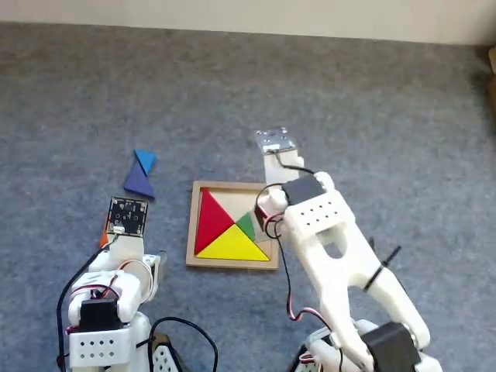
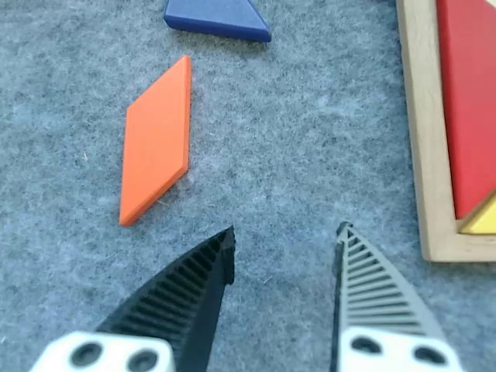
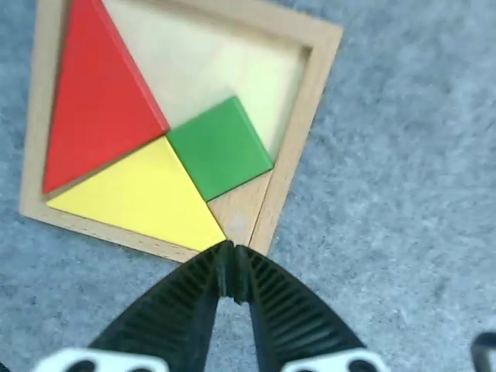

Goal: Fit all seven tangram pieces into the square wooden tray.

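The square wooden tray point(image 1: 191, 225) lies mid-table holding a red triangle point(image 1: 211, 219), a yellow triangle point(image 1: 232, 246) and a green square point(image 1: 246, 225). My right gripper point(image 3: 232, 254) is shut and empty, its tips over the tray's rim point(image 3: 314, 101) near the yellow triangle's point(image 3: 139, 198) point and the green square point(image 3: 219, 147). My left gripper point(image 2: 285, 231) stands open over bare carpet, between an orange parallelogram point(image 2: 157, 139) and the tray's edge point(image 2: 422, 155). A dark blue piece point(image 2: 217, 17) lies beyond the parallelogram. A light blue triangle point(image 1: 144, 160) touches the dark blue one point(image 1: 138, 184).
Grey carpet covers the whole table. The right arm point(image 1: 333, 240) reaches over the tray's right side. Black cables point(image 1: 182, 329) loop near the left arm's base. Open carpet stretches behind and to the right of the tray.
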